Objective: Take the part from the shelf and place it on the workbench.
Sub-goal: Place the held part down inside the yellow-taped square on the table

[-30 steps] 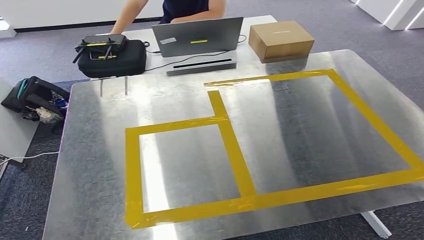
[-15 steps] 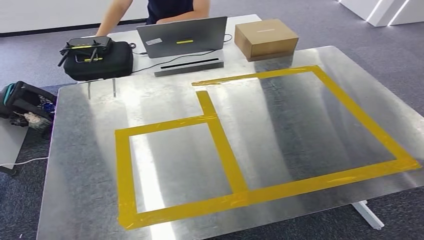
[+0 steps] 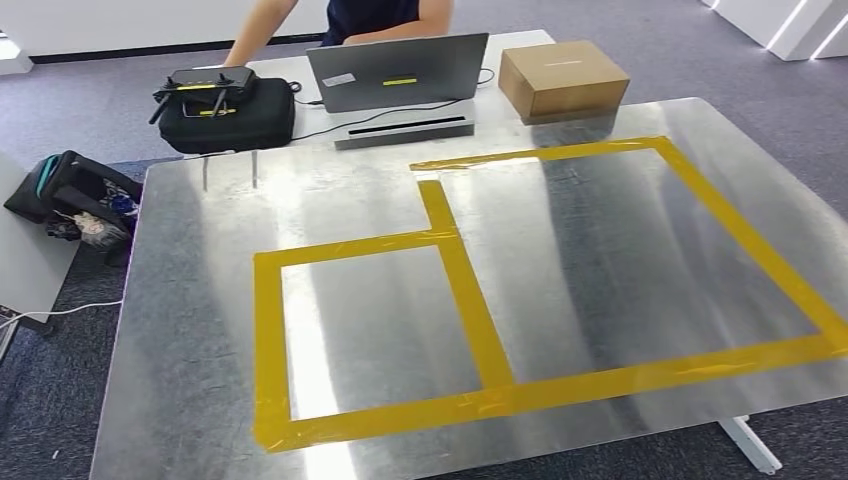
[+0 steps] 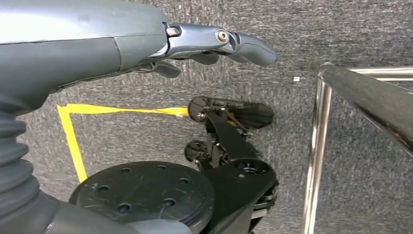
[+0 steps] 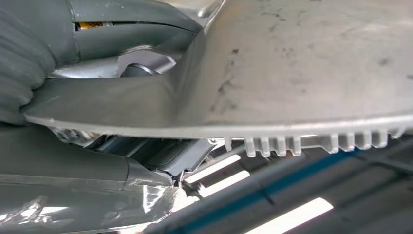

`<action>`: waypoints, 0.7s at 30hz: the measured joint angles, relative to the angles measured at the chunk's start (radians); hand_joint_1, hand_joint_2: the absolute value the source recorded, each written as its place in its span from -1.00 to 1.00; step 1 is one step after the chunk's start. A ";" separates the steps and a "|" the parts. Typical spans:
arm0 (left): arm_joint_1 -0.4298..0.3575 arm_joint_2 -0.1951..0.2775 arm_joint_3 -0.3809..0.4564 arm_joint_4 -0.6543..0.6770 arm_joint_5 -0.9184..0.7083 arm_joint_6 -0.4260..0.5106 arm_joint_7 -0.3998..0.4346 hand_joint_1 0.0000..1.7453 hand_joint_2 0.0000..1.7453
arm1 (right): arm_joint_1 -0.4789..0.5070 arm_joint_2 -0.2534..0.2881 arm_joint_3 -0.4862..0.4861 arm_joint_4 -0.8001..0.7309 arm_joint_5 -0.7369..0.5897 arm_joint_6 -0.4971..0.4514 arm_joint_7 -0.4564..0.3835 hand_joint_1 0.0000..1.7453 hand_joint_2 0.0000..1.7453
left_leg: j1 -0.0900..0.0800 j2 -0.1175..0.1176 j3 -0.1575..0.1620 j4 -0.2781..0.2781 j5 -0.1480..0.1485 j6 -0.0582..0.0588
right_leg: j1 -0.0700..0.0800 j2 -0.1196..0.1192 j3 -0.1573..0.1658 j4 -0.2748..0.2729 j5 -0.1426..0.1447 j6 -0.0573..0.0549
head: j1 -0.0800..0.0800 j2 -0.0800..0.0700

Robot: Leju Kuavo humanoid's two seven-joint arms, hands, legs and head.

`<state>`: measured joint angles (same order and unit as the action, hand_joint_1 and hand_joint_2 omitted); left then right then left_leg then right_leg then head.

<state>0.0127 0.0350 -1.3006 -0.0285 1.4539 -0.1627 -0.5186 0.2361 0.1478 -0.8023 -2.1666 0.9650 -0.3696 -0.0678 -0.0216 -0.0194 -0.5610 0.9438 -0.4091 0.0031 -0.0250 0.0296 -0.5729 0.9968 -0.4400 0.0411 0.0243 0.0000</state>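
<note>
Against right hand (image 5: pixel 97 97), grey ribbed part (image 5: pixel 302 73), gripped.

A shiny metal tabletop (image 3: pixel 600 250) fills most of the frame, marked with yellow tape (image 3: pixel 470 300) forming a smaller rectangle at lower left and a larger one at right, sharing one strip. Along the top edge sit a black case (image 3: pixel 225 120), an open laptop (image 3: pixel 395 72) and a cardboard box (image 3: pixel 562 78). A person (image 3: pixel 350 18) is behind the laptop. A dark bag (image 3: pixel 70 195) lies at the left.
</note>
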 joint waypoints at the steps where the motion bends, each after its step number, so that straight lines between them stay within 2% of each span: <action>1: 0.000 0.000 0.002 0.000 -0.004 -0.001 0.001 -1.00 1.00 | 0.007 -0.020 0.019 -0.005 0.015 -0.002 0.011 1.00 1.00 | 0.000 0.000 0.000 0.000 0.000 0.000 | 0.000 0.000 0.000 0.000 0.000 0.000 | 0.000 0.000; 8: 0.001 0.003 0.010 0.000 -0.020 -0.002 0.010 -1.00 1.00 | 0.060 -0.149 0.141 -0.004 0.121 0.030 0.038 1.00 1.00 | -0.002 0.000 0.000 0.000 -0.001 0.001 | -0.003 0.000 0.000 0.000 0.001 0.003 | 0.000 0.000; 14: 0.001 0.008 0.018 0.003 -0.036 0.001 0.019 -1.00 1.00 | 0.092 -0.252 0.230 0.024 0.120 0.060 0.067 1.00 1.00 | -0.003 0.000 0.000 0.001 0.000 0.001 | -0.004 -0.001 0.000 0.000 0.002 0.004 | 0.000 0.000; 21: 0.000 0.014 0.021 0.003 -0.051 0.010 0.032 -1.00 1.00 | 0.116 -0.342 0.271 0.056 0.103 0.110 0.102 1.00 1.00 | -0.004 -0.001 -0.001 0.001 0.000 0.002 | -0.004 -0.001 0.000 0.000 0.002 0.004 | 0.000 0.000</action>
<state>0.0130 0.0489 -1.2796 -0.0256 1.4032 -0.1530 -0.4862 0.3520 -0.1943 -0.5312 -2.1109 1.0683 -0.2600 0.0344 -0.0256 -0.0199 -0.5617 0.9445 -0.4089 0.0049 -0.0295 0.0282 -0.5728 0.9965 -0.4381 0.0449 0.0245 0.0000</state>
